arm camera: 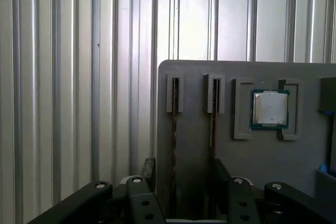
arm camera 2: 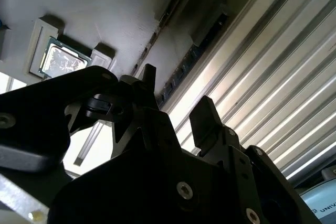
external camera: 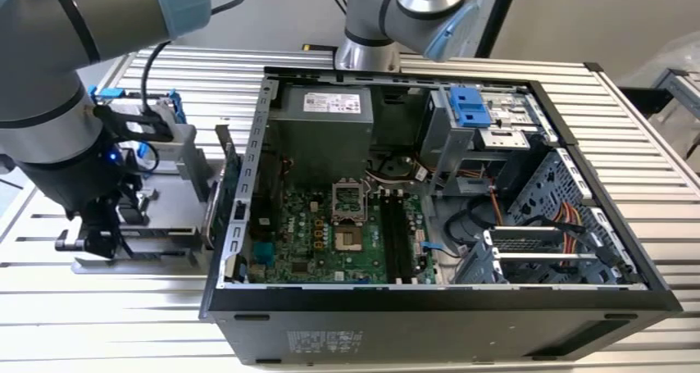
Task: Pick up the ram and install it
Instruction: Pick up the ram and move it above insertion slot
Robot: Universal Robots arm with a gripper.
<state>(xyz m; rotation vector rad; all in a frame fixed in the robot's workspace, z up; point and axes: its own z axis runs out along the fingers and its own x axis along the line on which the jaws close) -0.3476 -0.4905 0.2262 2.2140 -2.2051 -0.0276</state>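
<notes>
While my gripper (arm camera: 184,174) hangs low over the grey parts tray (arm camera: 294,156) with its jaws spread and nothing in them, the ram (arm camera: 174,129) stands on its long edge in a narrow slot of that tray. It runs in toward the gap between my fingertips (arm camera: 148,170), though I cannot tell whether either pad touches it. I judge it light and stiff but thin and brittle, with small parts on its faces. It should be pinched flat across both faces, near the middle of its upper edge, with a modest squeeze. A hold near one end would likely let it twist or jam in the slot. Just beside it is a second slot (arm camera: 214,124) with what looks like another stick, close to my other finger, so there is little room on that side. Past that slot the square processor chip (arm camera: 270,107) lies in its own recess, apart from my fingers. In the exterior view the tray rests on the ribbed aluminium table (external camera: 656,184), to the exterior view's left of the open computer case (external camera: 438,324). A hard drive in a blue frame (external camera: 147,119) stands at the tray's far end. The case's side wall (external camera: 246,184) rises between the tray and the green motherboard (external camera: 317,225).
</notes>
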